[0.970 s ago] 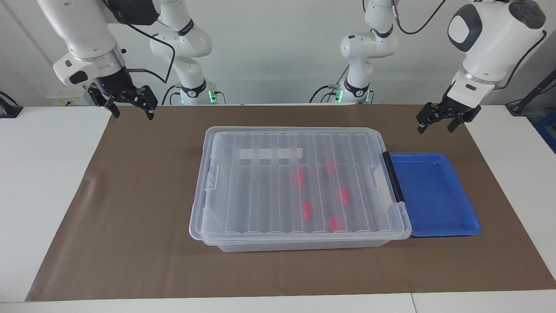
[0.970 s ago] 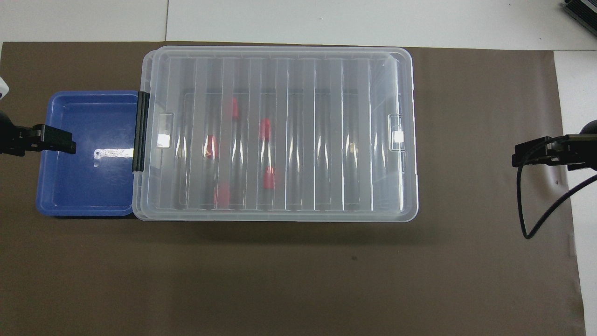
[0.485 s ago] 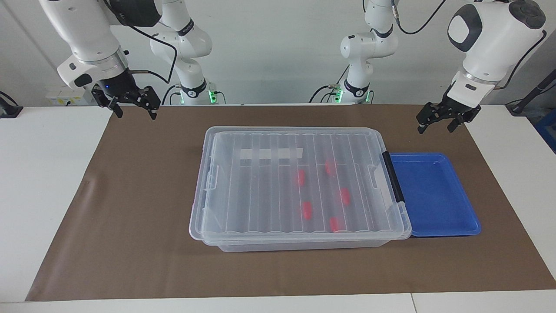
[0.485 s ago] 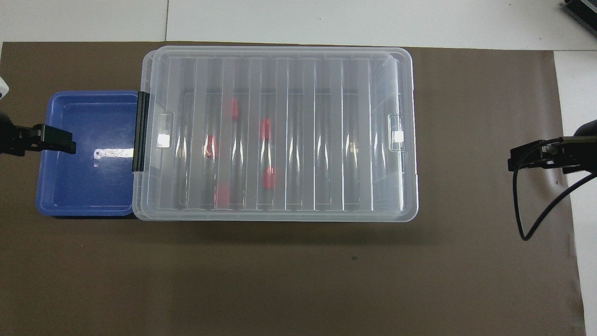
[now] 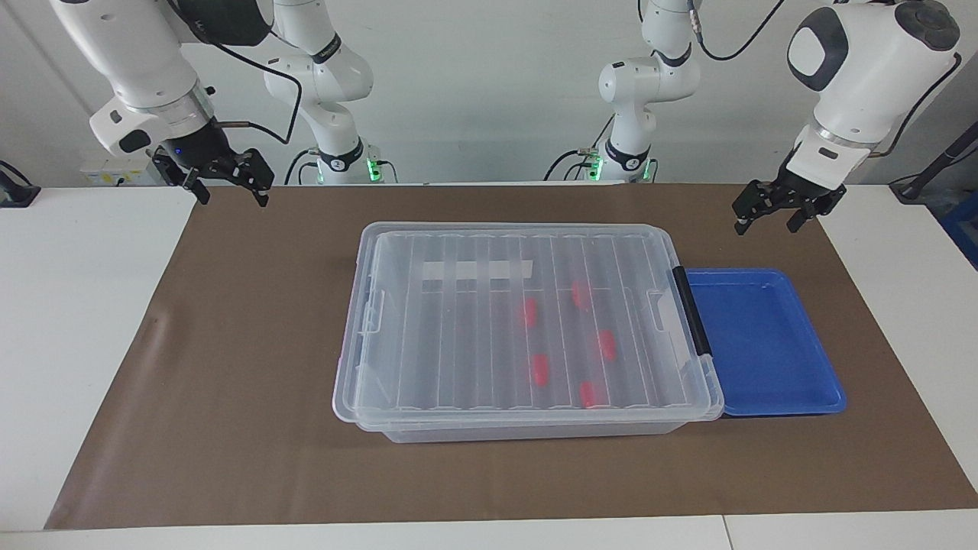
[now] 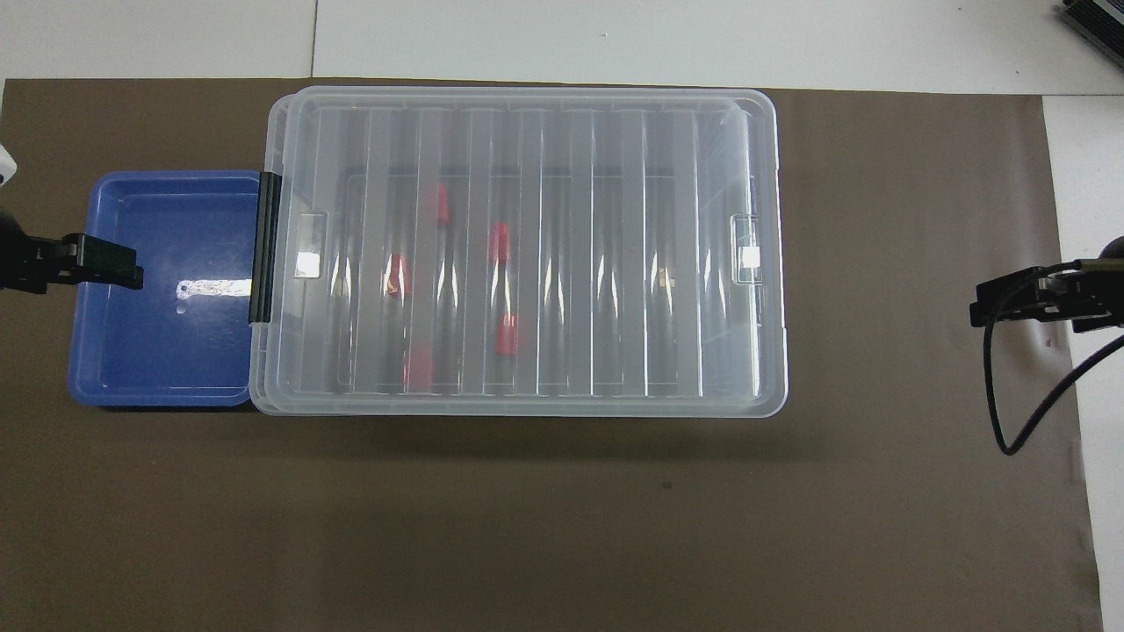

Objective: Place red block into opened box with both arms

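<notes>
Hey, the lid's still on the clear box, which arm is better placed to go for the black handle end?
Probably the left. The left gripper hangs open over the blue tray, at the black handle end of the box. The right gripper, also open, is at the other end.

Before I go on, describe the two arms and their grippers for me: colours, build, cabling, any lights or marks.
Both arms are glossy white with dark-grey joint sections. The right arm has a black cable looping from its wrist and a small green light at its base. The left arm has a dark oval panel and a thin black cable. The left gripper is small, black and two-fingered, like the right one.
</notes>
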{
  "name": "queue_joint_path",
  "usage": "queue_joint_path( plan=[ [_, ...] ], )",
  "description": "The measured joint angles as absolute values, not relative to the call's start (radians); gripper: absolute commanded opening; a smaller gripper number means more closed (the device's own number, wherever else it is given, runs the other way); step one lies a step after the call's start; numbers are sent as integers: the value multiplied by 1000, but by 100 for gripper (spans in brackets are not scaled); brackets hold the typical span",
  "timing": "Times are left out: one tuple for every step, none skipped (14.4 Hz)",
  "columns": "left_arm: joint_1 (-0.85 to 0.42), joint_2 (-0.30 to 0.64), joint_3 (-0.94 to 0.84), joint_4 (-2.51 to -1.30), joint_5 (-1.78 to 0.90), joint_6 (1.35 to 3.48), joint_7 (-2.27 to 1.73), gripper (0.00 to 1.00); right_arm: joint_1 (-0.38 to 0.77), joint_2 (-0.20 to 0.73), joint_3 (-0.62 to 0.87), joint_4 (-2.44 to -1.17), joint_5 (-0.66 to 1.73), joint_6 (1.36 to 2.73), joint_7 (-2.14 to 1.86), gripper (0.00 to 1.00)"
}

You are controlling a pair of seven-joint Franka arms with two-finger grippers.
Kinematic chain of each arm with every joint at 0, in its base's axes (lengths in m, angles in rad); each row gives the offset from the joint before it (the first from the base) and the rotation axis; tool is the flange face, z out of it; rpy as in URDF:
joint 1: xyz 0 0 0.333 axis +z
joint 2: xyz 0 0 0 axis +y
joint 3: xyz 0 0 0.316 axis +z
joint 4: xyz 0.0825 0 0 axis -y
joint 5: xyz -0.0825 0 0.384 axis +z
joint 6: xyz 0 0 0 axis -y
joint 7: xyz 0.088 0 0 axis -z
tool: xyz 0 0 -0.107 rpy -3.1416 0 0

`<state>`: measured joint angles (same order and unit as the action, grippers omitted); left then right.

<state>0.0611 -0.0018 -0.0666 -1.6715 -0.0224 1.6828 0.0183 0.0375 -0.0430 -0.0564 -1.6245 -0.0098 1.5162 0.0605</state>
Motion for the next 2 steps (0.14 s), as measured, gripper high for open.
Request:
queue_joint_path(
  plan=[
    [61, -2, -67, -1671, -22, 1683, 18, 100, 38, -43, -55, -1624, -10, 1516, 61, 100],
    [61, -2, -67, -1671, -22, 1683, 18, 100, 38, -43, -55, -1624, -10, 1516, 61, 100]
  ],
)
